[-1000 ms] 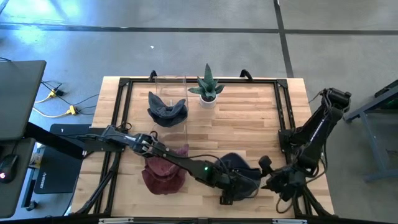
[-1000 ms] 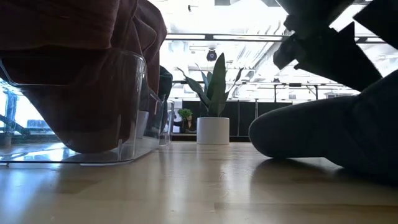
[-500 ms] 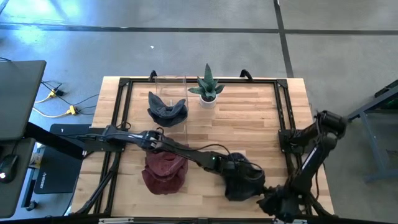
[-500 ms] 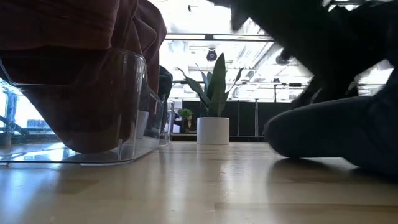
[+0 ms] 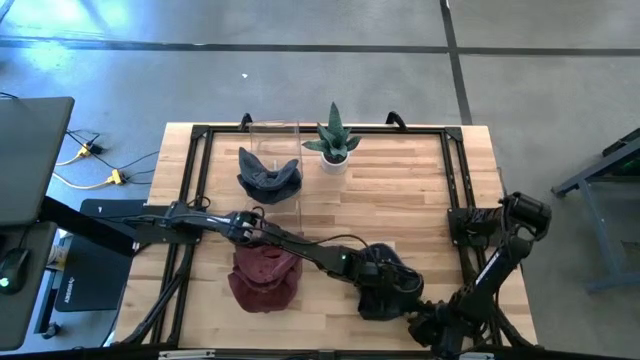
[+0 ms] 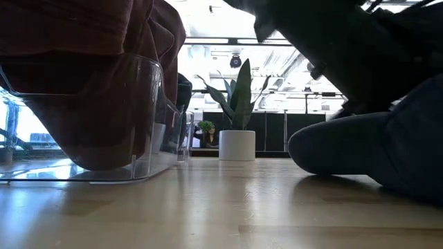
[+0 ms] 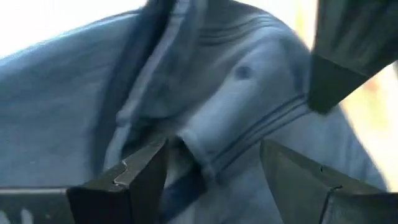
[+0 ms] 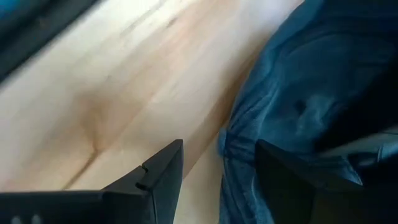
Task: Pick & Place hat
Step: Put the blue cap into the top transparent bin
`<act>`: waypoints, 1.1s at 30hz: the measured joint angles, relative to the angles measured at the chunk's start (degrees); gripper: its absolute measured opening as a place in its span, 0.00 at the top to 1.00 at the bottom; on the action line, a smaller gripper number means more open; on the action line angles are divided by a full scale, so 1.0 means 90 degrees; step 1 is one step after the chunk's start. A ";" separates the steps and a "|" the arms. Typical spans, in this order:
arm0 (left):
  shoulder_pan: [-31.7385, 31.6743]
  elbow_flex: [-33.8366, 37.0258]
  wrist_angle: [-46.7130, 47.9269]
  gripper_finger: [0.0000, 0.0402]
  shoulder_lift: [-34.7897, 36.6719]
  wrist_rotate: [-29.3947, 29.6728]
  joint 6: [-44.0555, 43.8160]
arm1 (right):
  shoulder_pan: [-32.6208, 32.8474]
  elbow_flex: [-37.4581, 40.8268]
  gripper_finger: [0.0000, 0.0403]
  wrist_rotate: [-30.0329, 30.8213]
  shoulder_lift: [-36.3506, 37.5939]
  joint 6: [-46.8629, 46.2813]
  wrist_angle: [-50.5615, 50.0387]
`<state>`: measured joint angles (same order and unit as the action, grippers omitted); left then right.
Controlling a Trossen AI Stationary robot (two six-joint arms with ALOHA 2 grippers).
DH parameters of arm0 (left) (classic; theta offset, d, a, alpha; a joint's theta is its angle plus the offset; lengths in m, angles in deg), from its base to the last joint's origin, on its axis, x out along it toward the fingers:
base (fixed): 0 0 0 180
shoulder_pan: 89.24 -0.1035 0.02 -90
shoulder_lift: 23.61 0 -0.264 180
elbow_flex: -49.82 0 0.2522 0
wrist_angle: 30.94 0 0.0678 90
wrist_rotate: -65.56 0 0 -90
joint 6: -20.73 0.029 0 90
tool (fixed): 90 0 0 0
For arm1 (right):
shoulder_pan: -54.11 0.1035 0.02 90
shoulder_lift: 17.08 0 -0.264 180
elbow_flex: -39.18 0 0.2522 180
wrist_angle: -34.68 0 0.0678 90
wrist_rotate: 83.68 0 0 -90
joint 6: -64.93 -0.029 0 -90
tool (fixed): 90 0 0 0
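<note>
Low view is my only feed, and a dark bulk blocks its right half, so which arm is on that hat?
Observer: The left arm. It reaches across the table, and the left claw is open, astride a fold of the blue hat.
Operator: Where is the right claw?
Observer: The right claw is open at the table's near edge, just beside the hat's rim, gripping nothing.

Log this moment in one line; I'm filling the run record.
left end effector: open over blue hat | right end effector: open beside hat
</note>
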<state>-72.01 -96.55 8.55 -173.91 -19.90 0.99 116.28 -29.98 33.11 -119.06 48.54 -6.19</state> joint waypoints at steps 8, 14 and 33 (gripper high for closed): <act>0.0031 -0.0001 0.1185 0.38 0.0506 0.1041 0.0042 | -0.0046 -0.0019 0.58 0.0781 -0.0412 0.0331 0.0039; 0.0154 -0.0002 0.1634 0.38 0.0926 0.1669 0.0161 | -0.0386 -0.0012 0.75 0.0633 -0.0429 0.0375 0.0137; 0.1782 -0.0011 0.1122 0.38 0.1504 0.6611 0.2585 | -0.2050 0.0015 0.95 -0.2450 0.2533 0.0520 0.0046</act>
<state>-55.97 -96.65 18.65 -160.37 39.60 24.26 97.83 -29.85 11.06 -96.26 53.22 -5.77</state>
